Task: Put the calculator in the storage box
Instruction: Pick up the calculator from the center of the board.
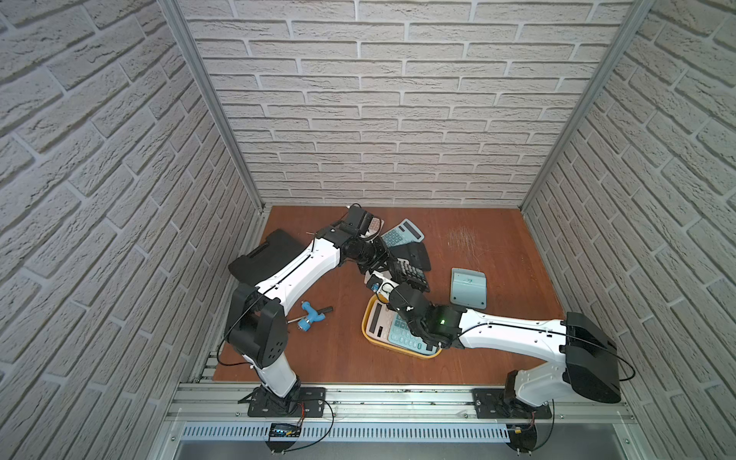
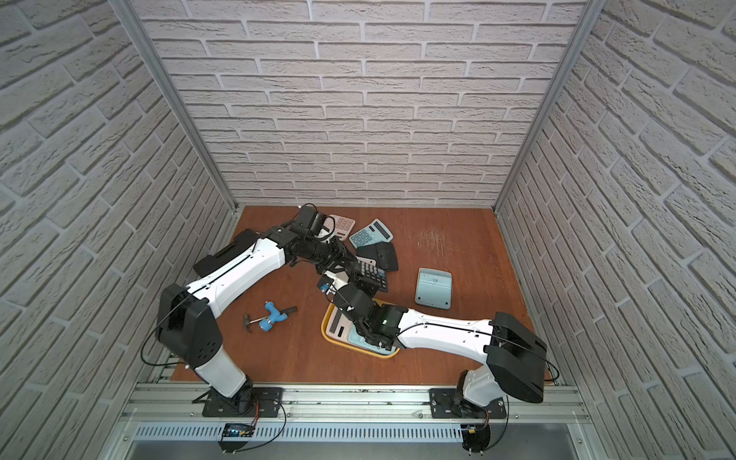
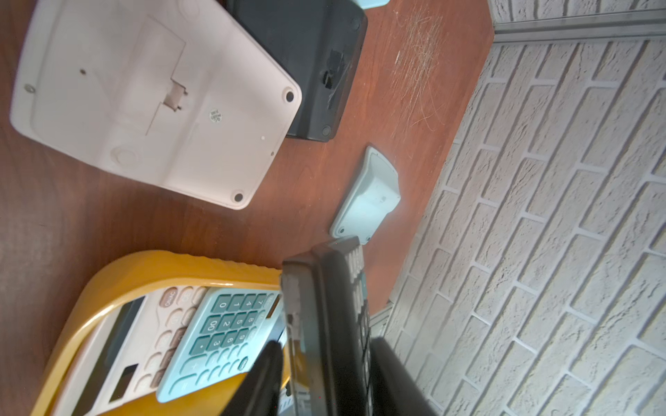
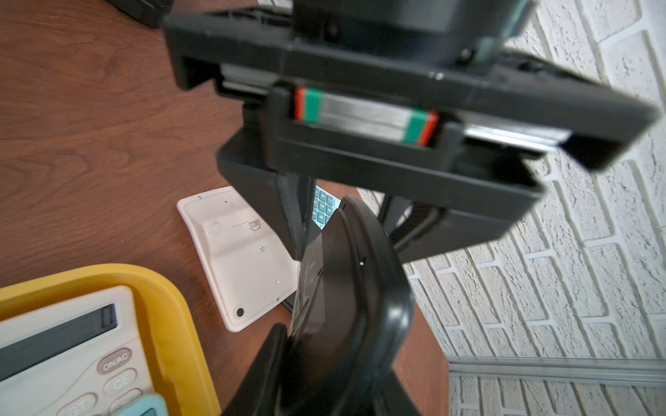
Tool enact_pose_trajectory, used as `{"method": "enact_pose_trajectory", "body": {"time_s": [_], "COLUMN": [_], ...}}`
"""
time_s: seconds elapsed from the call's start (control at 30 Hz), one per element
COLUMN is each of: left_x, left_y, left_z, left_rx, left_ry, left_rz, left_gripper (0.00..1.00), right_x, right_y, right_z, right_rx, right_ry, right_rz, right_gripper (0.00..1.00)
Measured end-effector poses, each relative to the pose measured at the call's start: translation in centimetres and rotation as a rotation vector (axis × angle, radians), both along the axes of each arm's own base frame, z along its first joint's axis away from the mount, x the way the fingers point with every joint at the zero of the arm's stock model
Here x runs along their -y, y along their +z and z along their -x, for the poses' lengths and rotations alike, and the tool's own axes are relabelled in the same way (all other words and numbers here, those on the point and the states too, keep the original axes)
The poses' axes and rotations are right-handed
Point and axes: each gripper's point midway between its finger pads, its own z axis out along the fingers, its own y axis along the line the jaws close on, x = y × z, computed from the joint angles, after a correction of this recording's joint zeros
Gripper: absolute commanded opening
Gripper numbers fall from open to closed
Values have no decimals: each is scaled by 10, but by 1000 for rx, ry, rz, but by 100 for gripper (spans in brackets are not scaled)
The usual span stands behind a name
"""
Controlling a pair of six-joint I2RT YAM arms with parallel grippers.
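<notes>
Your left arm and right arm reach in from the worktop's near corners and meet over its middle. The left gripper is closing on one end and the right gripper clamps the other end of the same black calculator, held on edge off the worktop.

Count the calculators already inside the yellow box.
2. A white calculator lies in the storage box on the left arm's side; a teal calculator overlaps it, partly under the right arm.
</notes>
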Motion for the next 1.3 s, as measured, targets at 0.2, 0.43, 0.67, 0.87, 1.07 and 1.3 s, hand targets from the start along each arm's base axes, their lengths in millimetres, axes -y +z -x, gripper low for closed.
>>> {"method": "enact_pose_trajectory", "body": {"time_s": [0.2,0.43,0.67,0.87,1.07,1.3], "left_x": [-3,-8,-20,-56,-90,-79], "left_y": [-4,-5,-1,4,18,17], "left_z": [2,2,-7,-20,-10,8], "left_rx": [-10,-4,60,167,279,364], "left_ry": [4,-16,-24,3,13,-102], "left_rz": [-23,-69,-124,-215,-245,-164], "left_gripper": [12,0,0,0,0,0], "right_x": [-1,-3,-2,5,29,78], "right_y": [-7,-8,-14,-27,-24,-17], "right_z": [-1,-1,2,13,28,12], "right_rx": [10,17,-15,-103,-159,-233], "right_ry": [7,-6,-30,-40,-72,-245], "right_rz": [74,57,8,-39,-158,-363], "right_gripper": [26,61,95,100,100,99]}}
